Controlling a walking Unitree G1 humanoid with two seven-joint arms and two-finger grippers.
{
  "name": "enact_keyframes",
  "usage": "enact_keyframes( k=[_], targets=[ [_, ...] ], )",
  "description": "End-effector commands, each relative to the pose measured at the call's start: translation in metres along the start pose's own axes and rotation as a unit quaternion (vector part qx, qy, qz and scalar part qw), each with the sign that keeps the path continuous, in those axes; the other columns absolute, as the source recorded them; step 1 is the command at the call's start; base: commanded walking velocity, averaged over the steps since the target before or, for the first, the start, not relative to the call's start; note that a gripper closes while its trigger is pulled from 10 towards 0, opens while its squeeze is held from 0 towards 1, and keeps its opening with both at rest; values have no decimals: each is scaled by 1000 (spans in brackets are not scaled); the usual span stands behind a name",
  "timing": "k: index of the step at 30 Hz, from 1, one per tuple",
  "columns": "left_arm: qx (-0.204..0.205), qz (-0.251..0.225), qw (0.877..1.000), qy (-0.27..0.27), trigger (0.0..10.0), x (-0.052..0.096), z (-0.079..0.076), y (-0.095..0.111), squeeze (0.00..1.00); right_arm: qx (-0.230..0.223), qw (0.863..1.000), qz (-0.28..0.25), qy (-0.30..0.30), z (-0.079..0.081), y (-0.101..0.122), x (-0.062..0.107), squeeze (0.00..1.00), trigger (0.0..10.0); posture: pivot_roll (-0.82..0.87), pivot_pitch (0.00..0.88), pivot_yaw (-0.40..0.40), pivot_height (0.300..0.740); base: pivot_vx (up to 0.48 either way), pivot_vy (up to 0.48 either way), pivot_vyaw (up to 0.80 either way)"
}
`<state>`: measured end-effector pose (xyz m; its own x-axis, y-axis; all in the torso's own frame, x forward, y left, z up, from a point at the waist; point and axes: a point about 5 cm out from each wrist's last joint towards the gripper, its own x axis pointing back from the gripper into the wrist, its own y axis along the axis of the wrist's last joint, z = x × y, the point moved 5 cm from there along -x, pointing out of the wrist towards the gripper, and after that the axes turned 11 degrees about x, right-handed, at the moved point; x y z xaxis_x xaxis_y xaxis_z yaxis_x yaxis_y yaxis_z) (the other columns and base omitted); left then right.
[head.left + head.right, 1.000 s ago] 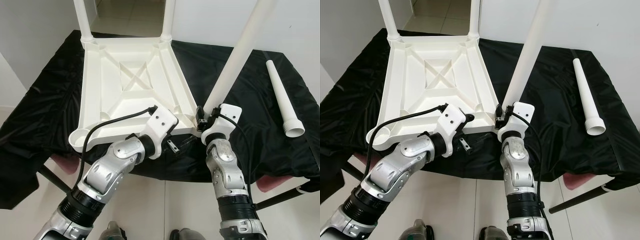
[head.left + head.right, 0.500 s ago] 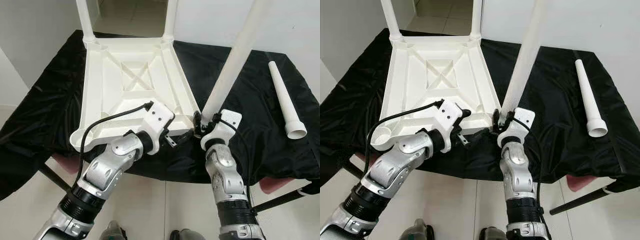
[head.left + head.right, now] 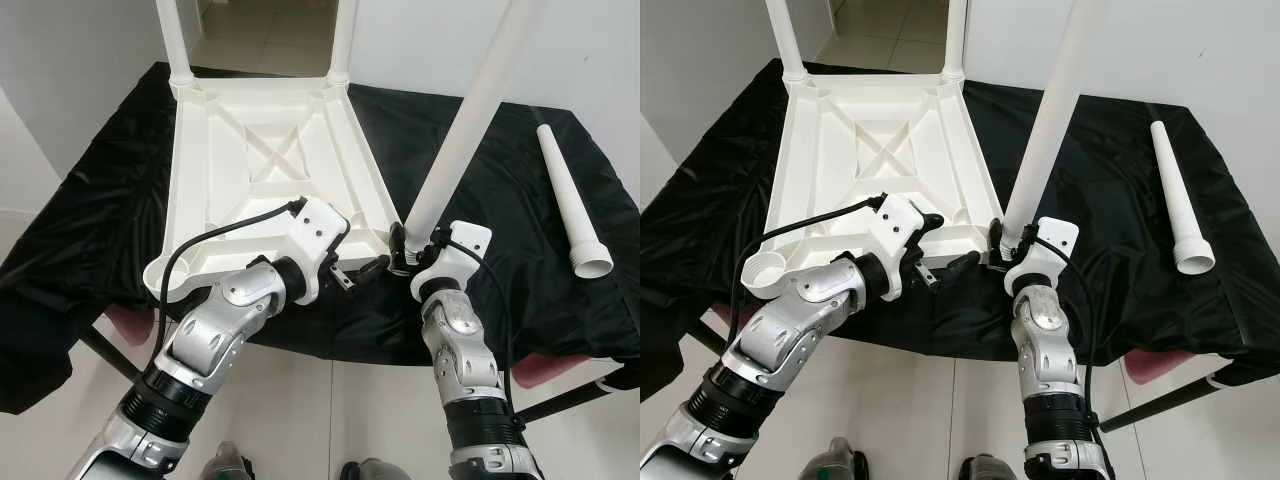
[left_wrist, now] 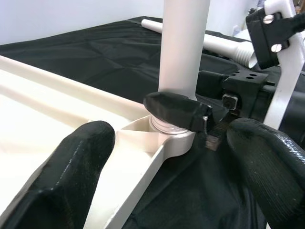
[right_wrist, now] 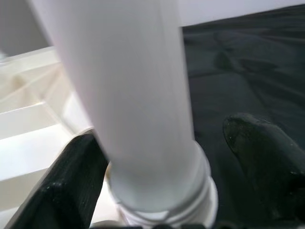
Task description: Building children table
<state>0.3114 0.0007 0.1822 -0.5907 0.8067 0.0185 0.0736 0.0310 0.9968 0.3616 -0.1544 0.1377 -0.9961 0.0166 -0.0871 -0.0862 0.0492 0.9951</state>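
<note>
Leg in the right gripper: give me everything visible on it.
The leg is a long white tube of smooth plastic, tapering slightly and ending in a ribbed collar at its base. It stands about upright, its base seated in the near right corner socket of the upturned white tabletop. The right gripper has its jaws around the leg just above the collar. The left gripper sits open beside that corner, apart from the leg.

One tabletop (image 3: 255, 160), four legs (three standing (image 3: 470, 115), one loose (image 3: 567, 200)), one black cloth (image 3: 90, 230).

White tabletop (image 3: 260, 170) inverted; leg (image 3: 462, 135) socketed, upright.
</note>
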Motion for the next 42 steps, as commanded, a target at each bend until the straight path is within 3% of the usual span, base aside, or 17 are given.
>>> enact_keyframes(
  k=[1,4,9,14,22,27,29,33,37,39,42],
  targets=[
    [-5,6,1000,-16,10000,0,-1,-3,0,-5,1000,-1,5,-5,-3,1,0,10000,59,6,-32,740,0,0,0],
    [-3,4,1000,-9,10000,1,2,-2,0,-4,1000,-3,9,-8,-4,2,0,10000,60,9,-32,740,0,0,0],
    [3,-19,998,53,10000,9,28,5,0,23,999,-20,25,-31,-6,7,0,10000,55,19,-27,740,0,0,0],
    [14,-33,996,87,10000,15,39,7,0,39,998,-30,33,-39,-6,13,0,10000,56,28,-26,740,0,0,0],
    [23,-36,994,101,10000,20,42,6,0,33,996,-40,70,-31,-7,22,0,10000,57,42,-20,740,0,0,0],
    [36,-54,985,160,10000,31,59,6,0,44,996,-50,65,-32,-9,30,0,10000,54,49,-16,740,0,0,0],
    [36,-54,985,160,10000,31,59,6,0,44,996,-50,65,-32,-9,30,0,10000,54,49,-16,740,0,0,0],
    [45,-74,969,231,10000,41,74,4,0,46,996,-54,56,-33,-12,39,0,10000,45,49,-15,740,0,0,0],
    [50,-81,960,262,10000,46,79,1,0,46,996,-54,54,-34,-14,43,0,10000,38,49,-13,740,0,0,0],
    [85,-98,949,288,10000,51,82,-1,0,46,996,-54,49,-35,-14,45,0,10000,34,52,-12,740,0,0,0],
    [93,-103,946,292,10000,53,82,-2,0,47,996,-54,48,-36,-14,45,0,10000,32,53,-10,740,0,0,0]
  ],
)
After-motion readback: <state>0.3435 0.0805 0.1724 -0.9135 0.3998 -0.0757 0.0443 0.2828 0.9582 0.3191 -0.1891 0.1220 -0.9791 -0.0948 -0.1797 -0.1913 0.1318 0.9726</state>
